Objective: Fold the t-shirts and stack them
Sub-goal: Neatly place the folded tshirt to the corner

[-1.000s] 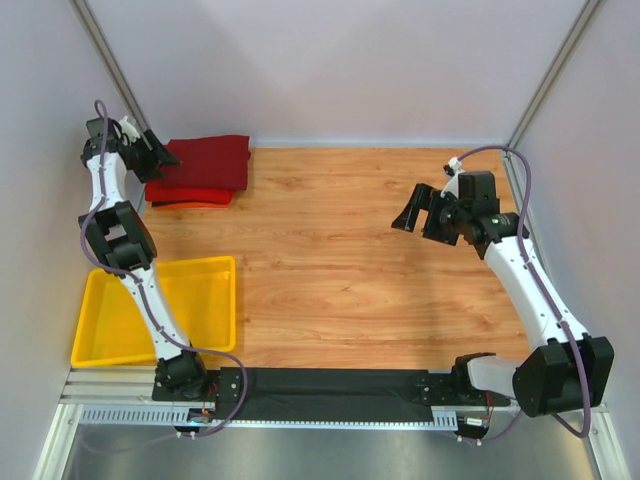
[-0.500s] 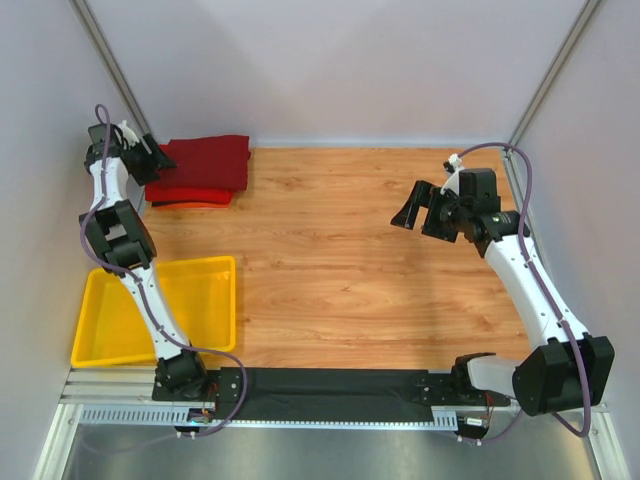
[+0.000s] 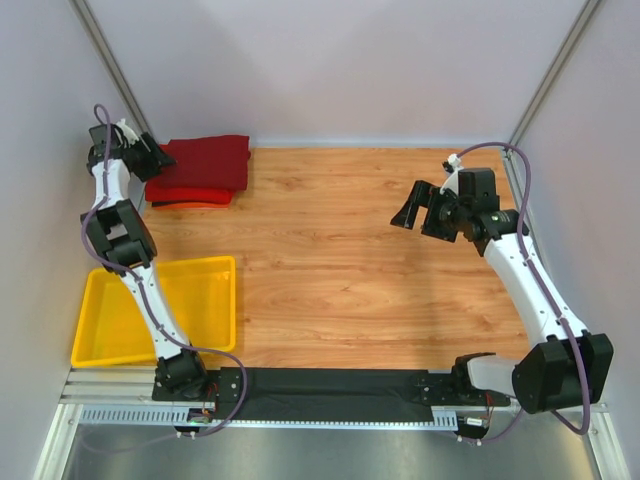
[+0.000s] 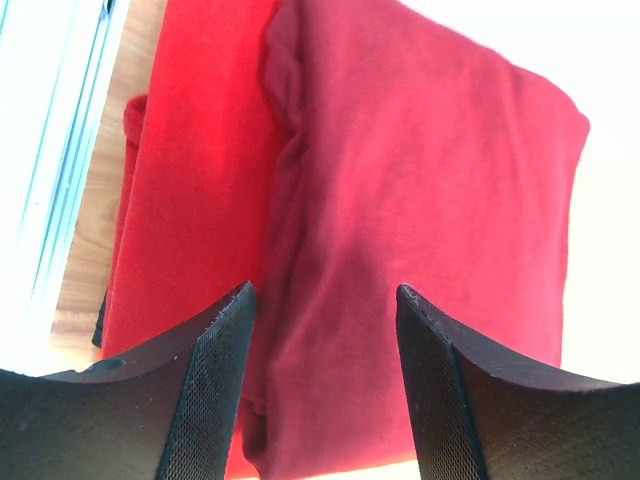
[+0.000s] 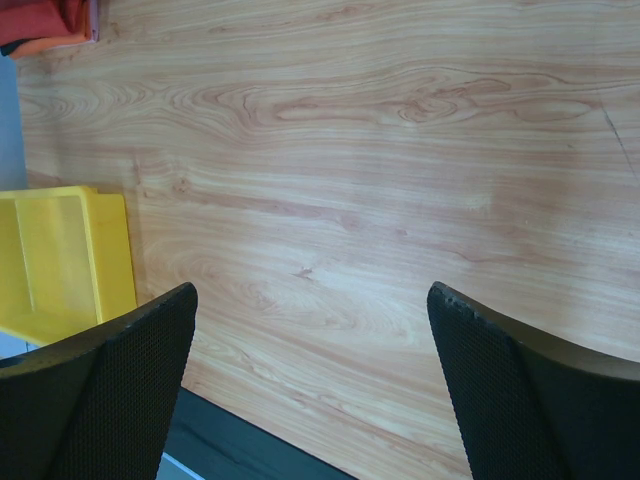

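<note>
Several folded t-shirts lie stacked at the table's far left corner: a dark maroon t-shirt (image 3: 212,160) on top of a brighter red t-shirt (image 3: 190,195), with others beneath. The left wrist view shows the maroon t-shirt (image 4: 420,190) over the red t-shirt (image 4: 200,180). My left gripper (image 3: 160,158) hovers at the stack's left end, open, with nothing between its fingers (image 4: 215,380); the gripper (image 4: 322,300) looks down on the maroon fold. At the right, my right gripper (image 3: 420,212) hangs open over bare wood, also empty (image 5: 310,300).
A yellow tray (image 3: 215,275) sits at the near left, partly behind the left arm, and shows as the tray (image 5: 60,260) in the right wrist view. Walls close in the table's left, back and right. A black strip (image 3: 340,385) runs along the near edge.
The left gripper has come down a little toward the stack, and its jaws have narrowed slightly. The right arm has barely moved.
</note>
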{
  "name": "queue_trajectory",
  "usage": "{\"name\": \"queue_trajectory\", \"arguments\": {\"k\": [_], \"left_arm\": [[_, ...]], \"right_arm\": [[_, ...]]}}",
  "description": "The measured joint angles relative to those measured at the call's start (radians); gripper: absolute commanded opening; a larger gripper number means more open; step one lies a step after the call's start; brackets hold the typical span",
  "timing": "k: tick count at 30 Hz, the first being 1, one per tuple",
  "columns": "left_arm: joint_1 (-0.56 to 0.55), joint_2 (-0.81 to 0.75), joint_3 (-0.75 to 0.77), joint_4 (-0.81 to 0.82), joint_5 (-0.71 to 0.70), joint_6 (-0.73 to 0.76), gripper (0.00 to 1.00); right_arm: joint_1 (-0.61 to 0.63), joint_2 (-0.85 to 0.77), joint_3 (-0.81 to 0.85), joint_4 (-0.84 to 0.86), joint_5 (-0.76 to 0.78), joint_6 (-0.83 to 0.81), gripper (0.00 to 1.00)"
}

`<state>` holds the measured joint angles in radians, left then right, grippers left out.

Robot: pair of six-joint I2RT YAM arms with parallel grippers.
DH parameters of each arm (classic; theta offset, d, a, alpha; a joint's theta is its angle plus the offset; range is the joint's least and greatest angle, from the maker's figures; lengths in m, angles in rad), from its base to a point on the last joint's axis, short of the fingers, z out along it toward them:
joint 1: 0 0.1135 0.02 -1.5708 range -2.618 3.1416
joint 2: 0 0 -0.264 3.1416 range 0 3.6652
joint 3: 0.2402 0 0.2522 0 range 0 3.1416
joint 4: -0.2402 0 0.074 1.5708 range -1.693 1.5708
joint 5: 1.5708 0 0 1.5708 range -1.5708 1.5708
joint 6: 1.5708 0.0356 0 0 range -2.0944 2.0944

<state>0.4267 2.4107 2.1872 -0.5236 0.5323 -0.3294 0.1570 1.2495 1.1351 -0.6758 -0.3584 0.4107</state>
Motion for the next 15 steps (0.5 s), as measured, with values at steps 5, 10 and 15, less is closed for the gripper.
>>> {"name": "queue_trajectory", "arguments": {"k": [5,10,15], "left_arm": [[0.000,0.046,0.000,0.000,0.005,-0.006,0.64],[0.000,0.065,0.000,0.009,0.022,-0.017,0.38],[-0.003,0.065,0.015,0.016,0.050,-0.032,0.04]], "right_arm": [[0.000,0.008,0.001,0.000,0.000,0.000,0.98],[0.000,0.008,0.003,0.000,0.000,0.000,0.98],[0.000,0.008,0.003,0.000,0.001,0.000,0.98]]}}
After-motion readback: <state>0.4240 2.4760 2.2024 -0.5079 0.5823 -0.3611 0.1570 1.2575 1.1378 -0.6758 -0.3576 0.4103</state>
